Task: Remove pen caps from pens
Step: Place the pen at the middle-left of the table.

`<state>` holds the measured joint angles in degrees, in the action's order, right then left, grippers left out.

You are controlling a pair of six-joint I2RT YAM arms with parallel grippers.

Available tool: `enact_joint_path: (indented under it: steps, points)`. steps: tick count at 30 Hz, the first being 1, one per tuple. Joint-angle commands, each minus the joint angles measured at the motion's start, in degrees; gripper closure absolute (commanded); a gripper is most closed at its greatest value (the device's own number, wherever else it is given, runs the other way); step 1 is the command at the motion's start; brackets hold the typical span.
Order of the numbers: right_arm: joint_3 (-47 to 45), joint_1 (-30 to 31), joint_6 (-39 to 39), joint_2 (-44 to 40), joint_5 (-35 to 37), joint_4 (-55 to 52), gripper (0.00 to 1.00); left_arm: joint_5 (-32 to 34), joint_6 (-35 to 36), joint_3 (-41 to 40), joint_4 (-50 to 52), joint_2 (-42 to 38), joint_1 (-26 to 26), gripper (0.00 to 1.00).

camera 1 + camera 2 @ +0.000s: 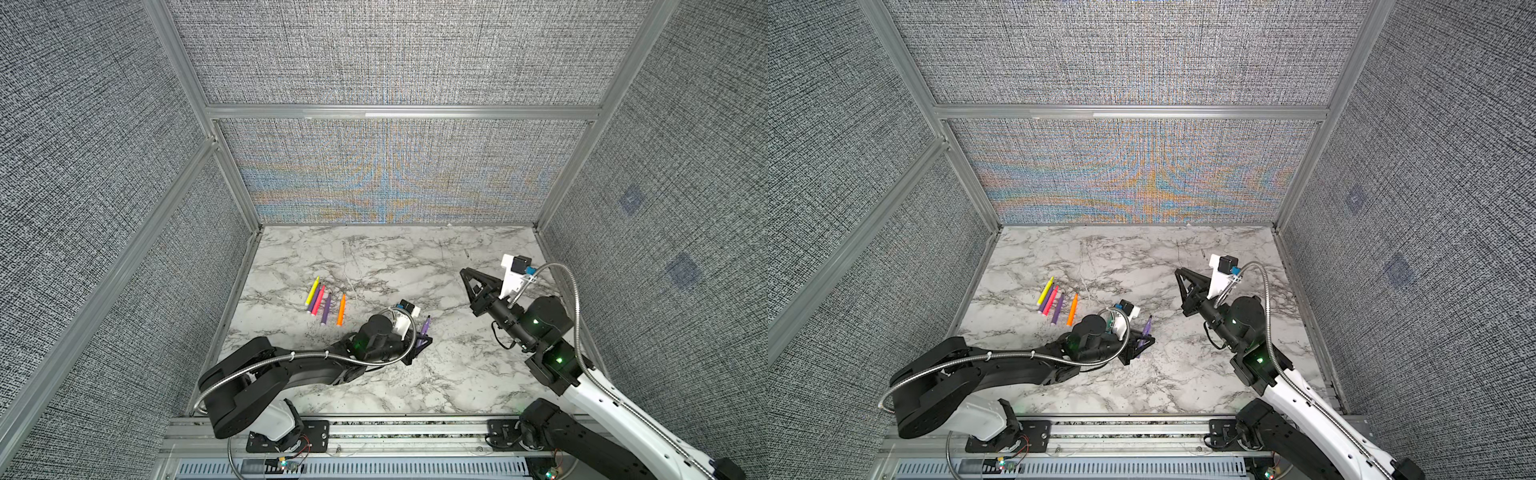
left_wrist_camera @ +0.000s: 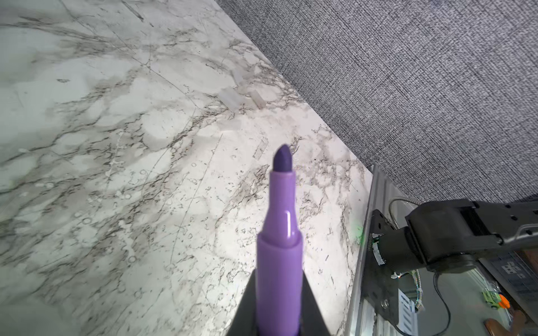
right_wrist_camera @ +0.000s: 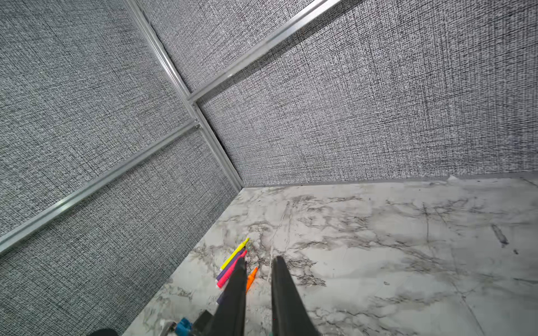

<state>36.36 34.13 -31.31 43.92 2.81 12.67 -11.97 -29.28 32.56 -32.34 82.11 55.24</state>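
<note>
A purple pen (image 1: 424, 328) stands up out of my left gripper (image 1: 426, 340), which is shut on its barrel near the middle front of the marble table. In the left wrist view the pen (image 2: 281, 232) shows a bare dark purple tip with no cap on it. Faint pale patches show on the marble close to the wall. Several more pens (image 1: 322, 301), yellow, purple, pink and orange, lie side by side at the left. My right gripper (image 1: 463, 272) hovers at the right rear, its fingers (image 3: 279, 276) close together with nothing visible between them.
Grey fabric walls (image 1: 395, 166) close in the table on three sides. An aluminium rail (image 1: 374, 428) with both arm bases runs along the front edge. The right arm's base (image 2: 454, 232) shows in the left wrist view.
</note>
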Motion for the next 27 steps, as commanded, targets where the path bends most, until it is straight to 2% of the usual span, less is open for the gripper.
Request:
enact_joint_path:
  steps: [1, 4, 8, 14, 20, 27]
  points:
    - [1.2, -0.2, 4.2, -0.1, 8.1, -14.1, 1.00, 13.3, 2.7, 4.8, 16.9, -3.6, -0.2, 1.00]
    - [-4.1, -0.2, 4.4, -3.2, 9.9, -16.0, 1.00, 25.8, 4.4, 10.4, 32.2, -4.7, -1.2, 1.00]
    - [-10.4, -0.4, 4.2, -10.9, 11.9, -16.3, 1.00, 30.3, 5.7, 15.5, 44.4, -4.2, -5.9, 1.00]
    - [-10.5, -0.5, 5.8, -14.0, 12.5, -21.3, 1.00, 32.9, 7.5, 21.3, 55.7, -1.3, -14.7, 1.00]
    - [-10.8, -0.6, 7.0, -16.1, 13.3, -23.5, 1.00, 32.7, 10.1, 24.5, 59.9, 1.9, -23.1, 1.00]
    - [-12.0, -0.6, 7.4, -18.9, 13.5, -23.7, 1.00, 32.3, 12.6, 27.9, 63.0, 7.1, -27.9, 1.00]
